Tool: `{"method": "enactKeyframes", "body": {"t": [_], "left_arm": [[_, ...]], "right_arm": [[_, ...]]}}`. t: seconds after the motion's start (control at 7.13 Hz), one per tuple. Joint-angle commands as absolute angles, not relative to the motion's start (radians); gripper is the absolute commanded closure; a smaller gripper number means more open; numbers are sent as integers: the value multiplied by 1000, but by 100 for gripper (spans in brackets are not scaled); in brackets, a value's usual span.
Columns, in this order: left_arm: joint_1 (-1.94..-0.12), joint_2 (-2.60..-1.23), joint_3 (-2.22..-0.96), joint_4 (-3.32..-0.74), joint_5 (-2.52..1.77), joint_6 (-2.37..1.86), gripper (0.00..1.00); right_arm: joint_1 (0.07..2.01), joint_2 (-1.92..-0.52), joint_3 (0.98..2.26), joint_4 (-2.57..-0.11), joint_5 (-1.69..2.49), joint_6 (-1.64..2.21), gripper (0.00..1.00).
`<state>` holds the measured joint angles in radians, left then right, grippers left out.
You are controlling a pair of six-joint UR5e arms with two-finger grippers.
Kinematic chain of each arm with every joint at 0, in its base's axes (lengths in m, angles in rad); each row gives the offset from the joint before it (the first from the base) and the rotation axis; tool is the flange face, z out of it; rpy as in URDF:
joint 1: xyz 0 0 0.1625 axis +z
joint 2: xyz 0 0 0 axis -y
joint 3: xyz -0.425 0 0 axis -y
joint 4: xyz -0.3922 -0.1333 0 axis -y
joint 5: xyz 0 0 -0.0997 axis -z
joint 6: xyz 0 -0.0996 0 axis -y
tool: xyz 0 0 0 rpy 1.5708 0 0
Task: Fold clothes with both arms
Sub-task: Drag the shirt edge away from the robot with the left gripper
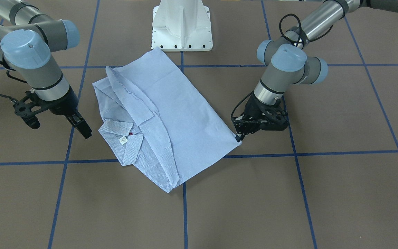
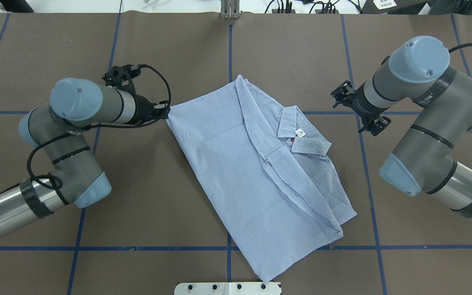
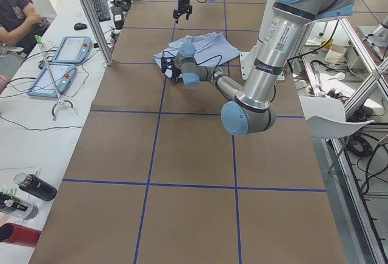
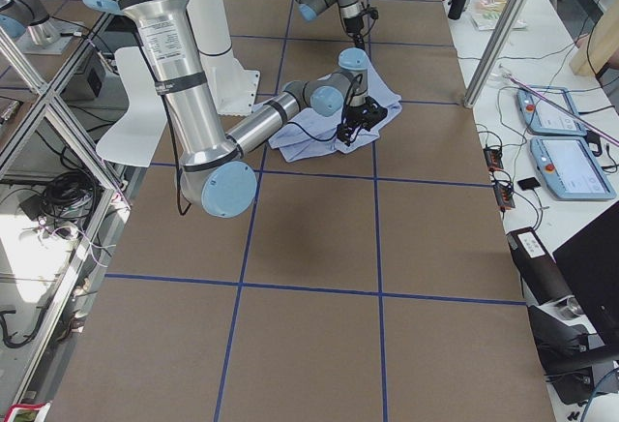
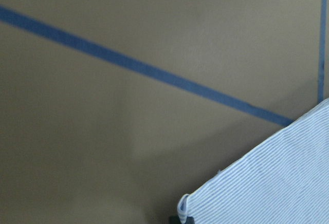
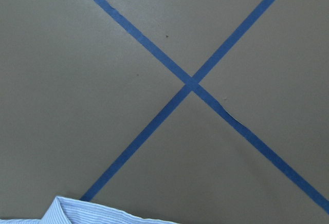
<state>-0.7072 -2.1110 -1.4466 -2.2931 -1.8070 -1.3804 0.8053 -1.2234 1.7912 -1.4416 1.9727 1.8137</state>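
Note:
The light blue-and-white striped shirt (image 1: 171, 103) lies partly folded on the brown table, a smooth folded panel on top (image 2: 228, 164). Its collar with white neck tag (image 1: 123, 140) and a dark red button faces up on the robot's right side (image 2: 297, 131). My left gripper (image 1: 239, 137) is low at the shirt's far left corner (image 2: 165, 112) and looks shut on that corner; the left wrist view shows the curled corner (image 5: 277, 183) at a dark fingertip. My right gripper (image 1: 81, 126) hangs beside the collar, apart from it, open and empty (image 2: 341, 90). The right wrist view shows only the collar edge (image 6: 103, 213).
The white pedestal base (image 1: 181, 27) stands at the shirt's near end (image 2: 228, 288). Blue tape lines (image 6: 190, 82) grid the brown table. A side bench with tablets (image 3: 60, 64) and a seated person (image 3: 15, 9) lies beyond the far edge.

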Motion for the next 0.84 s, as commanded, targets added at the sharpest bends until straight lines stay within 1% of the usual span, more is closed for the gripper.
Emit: {"method": "enactKeyframes", "body": {"t": [0.0, 0.14, 0.28, 0.42, 0.56, 0.7], "left_arm": [[-810, -2360, -1140, -2330, -1807, -1289, 100], [-824, -2435, -995, -2400, -1798, -1282, 100], [-827, -2480, -918, -2431, -1774, -1252, 100], [-830, -2490, -902, -2433, -1772, -1235, 60], [-836, -2491, -902, -2433, -1773, -1232, 55], [-856, -2491, -907, -2434, -1779, -1230, 55]], "right_arm": [[804, -1215, 1792, -1440, 1973, 1819, 0], [801, -1203, 1792, -1440, 1973, 1819, 0], [801, -1186, 1792, -1440, 1964, 1821, 0], [790, -1165, 1793, -1440, 1926, 1824, 0], [746, -1128, 1790, -1442, 1848, 1825, 0], [680, -1090, 1790, -1442, 1763, 1825, 0]]}}
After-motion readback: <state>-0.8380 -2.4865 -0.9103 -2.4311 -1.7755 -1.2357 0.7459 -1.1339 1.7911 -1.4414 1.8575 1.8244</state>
